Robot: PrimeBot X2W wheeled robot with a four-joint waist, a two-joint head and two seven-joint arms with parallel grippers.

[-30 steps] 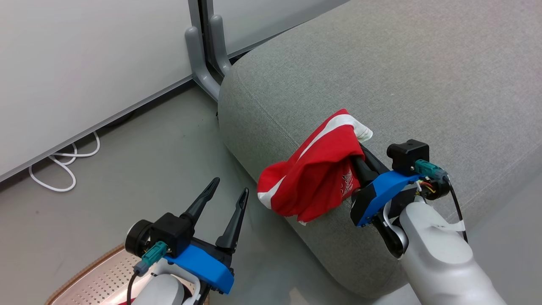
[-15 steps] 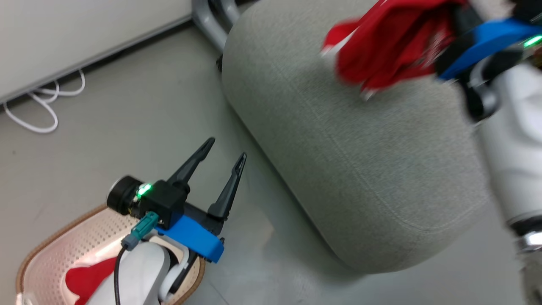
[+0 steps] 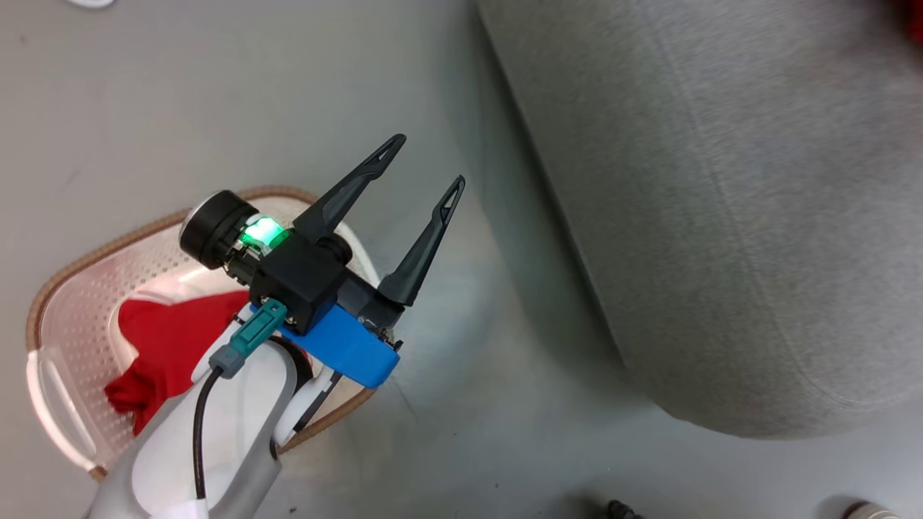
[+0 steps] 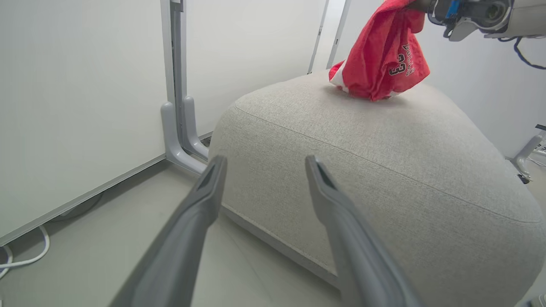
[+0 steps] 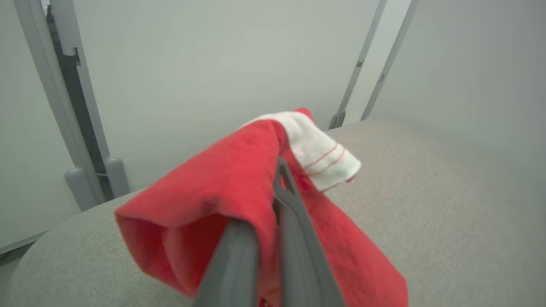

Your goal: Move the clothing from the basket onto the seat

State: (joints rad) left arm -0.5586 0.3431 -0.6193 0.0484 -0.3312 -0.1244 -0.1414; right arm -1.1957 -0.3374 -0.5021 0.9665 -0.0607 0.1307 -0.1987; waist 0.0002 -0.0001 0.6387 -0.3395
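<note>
Lying in the basket (image 3: 43, 317) at the head view's lower left, a red garment (image 3: 162, 346) is bunched on the perforated bottom, partly hidden by the left forearm. The left gripper (image 3: 427, 162) hangs above the basket's right rim and the grey floor (image 3: 469, 432), its two fingers spread apart and holding nothing. In its wrist view they point toward the seat's near side. The seat (image 3: 721, 216) stands to the right, apart from the basket. Over its top the right gripper (image 5: 268, 204) is clamped on a second red garment (image 5: 222, 183) with a white ribbed edge. In the left wrist view this garment droops to the cushion. Whether it touches cannot be told. Pale wall panels (image 4: 85, 85) stand behind.
</note>
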